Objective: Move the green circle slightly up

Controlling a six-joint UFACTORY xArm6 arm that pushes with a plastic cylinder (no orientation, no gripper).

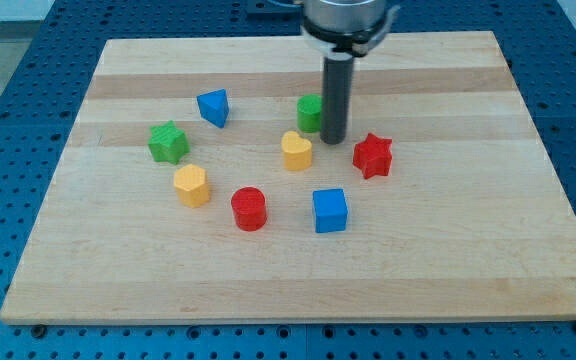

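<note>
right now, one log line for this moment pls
task: green circle up | tip: touching green circle on its right | yellow heart: just below-left of tip | red star: right of tip | status: push not finished

A straight rod — dark grey, almost black, round in section and smooth — runs down to my tip [334, 140], which is cut off flat and blunt. Along its length a faint paler sheen shows. Above, the rod widens into a broader round collar, silver-grey metal with a black ring beneath it — the view's top edge crops the rest.
</note>
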